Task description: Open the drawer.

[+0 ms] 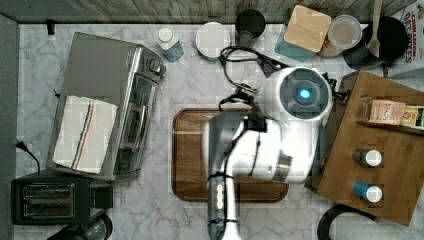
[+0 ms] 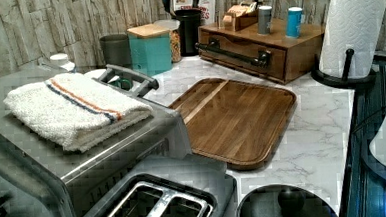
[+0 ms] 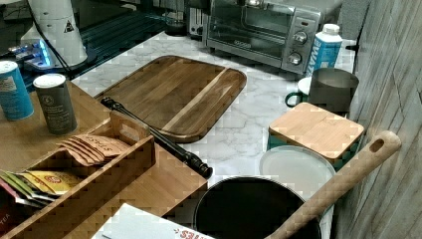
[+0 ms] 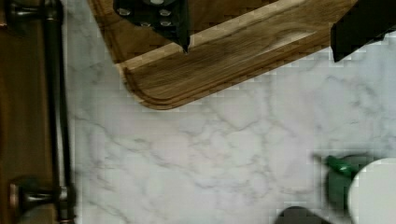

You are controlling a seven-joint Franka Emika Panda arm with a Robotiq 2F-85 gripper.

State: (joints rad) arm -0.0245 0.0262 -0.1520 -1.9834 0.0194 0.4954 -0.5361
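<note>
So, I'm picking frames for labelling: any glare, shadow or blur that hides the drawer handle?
Left view: drawer handle evenly lit, a faint sheen, no glare. Right view: it stays crisp against the marble. Wrist view: handle slightly soft; the open claw is dark and unlit.

A white marble tabletop (image 1: 200, 85) with grey veining fills the frame; a grey wood-plank wall (image 2: 22, 32) runs behind it along the top view's upper edge.

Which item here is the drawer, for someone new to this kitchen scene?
Beside the paper towel roll on the marble counter sits a wooden organizer box. The drawer is its wide shallow front, the only wooden piece with a long black bar handle.
</note>
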